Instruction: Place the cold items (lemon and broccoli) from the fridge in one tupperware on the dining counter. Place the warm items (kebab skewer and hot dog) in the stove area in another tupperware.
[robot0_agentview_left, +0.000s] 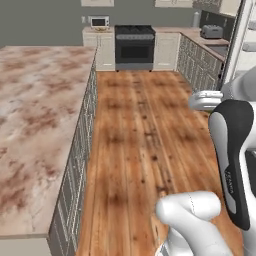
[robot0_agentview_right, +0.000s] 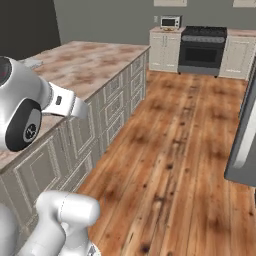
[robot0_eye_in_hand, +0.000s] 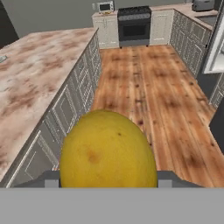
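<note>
- Looking down the kitchen aisle, the left base view showed the dining counter running along the left, its beige marble top bare where it showed, and the plank floor stretching to a black stove at the far wall. A microwave stood on the back counter just left of the stove. A strip of the fridge door rose at the right edge.
- The right base view gave the same aisle from the other side: the dining counter lay left, its panelled cabinet fronts facing the floor, and the grey fridge door stood at the right edge. No tupperware could be made out on the stretch of counter that showed.
- In the hand view, the lemon sat close before the camera, yellow with a few brown flecks, held between the fingers of the gripper, which were spread fairly wide around it. The counter lay to the left beyond it.
- Judged from this, the step in hand was carrying the lemon from the fridge toward the dining counter. The next move called for finding the dark grey container, bringing the hand over it and releasing the fruit inside.
</note>
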